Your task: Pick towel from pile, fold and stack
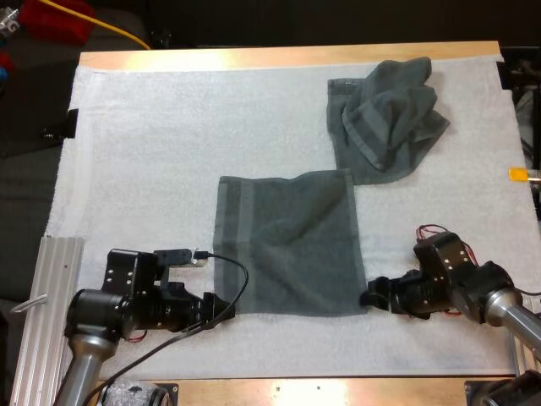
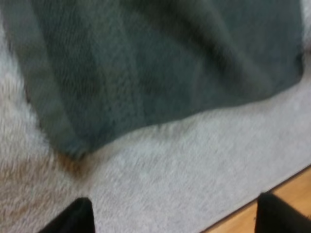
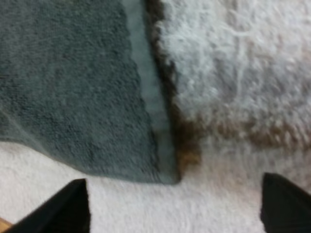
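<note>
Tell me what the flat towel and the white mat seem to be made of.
Flat towel: probably cotton terry, matte grey-green, with a nubby pile and a smoother woven band along its edge. White mat: seemingly a fluffy pile fabric, matte; the fibre is unclear.

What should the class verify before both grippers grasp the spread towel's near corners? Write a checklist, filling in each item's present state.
1. Left gripper open, clear of the flat towel: ok.
2. Left gripper at the near left corner: not yet, it is still well above it.
3. Right gripper open, at the near right corner: ok.
4. Flat towel spread out on the mat: ok.
5. Crumpled towel apart from the flat towel: not ok, they seem to touch at the far right corner.
</note>
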`<action>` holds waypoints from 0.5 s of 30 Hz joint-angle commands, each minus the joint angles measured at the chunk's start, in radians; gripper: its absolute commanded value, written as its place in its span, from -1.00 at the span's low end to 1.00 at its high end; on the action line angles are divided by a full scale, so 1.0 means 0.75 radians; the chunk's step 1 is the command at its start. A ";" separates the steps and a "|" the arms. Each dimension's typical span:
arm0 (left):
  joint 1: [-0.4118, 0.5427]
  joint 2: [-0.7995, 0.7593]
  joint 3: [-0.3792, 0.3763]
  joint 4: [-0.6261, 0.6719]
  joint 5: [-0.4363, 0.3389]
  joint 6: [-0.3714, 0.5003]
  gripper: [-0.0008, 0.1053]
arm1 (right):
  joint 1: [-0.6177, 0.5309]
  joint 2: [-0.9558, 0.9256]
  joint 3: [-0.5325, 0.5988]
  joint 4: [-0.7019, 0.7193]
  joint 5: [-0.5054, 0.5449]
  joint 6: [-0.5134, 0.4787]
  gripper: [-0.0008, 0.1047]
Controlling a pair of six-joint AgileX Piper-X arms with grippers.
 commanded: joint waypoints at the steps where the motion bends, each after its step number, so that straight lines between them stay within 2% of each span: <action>1: 0.001 -0.029 -0.030 0.040 0.012 0.015 0.24 | 0.001 -0.010 0.002 -0.024 0.003 -0.016 0.44; 7: 0.001 -0.122 -0.102 0.128 0.005 0.017 0.24 | 0.001 -0.004 0.002 -0.063 0.001 -0.016 0.39; 15: 0.001 -0.133 -0.102 0.147 -0.007 0.024 0.24 | 0.001 0.079 0.002 -0.176 -0.089 0.041 0.39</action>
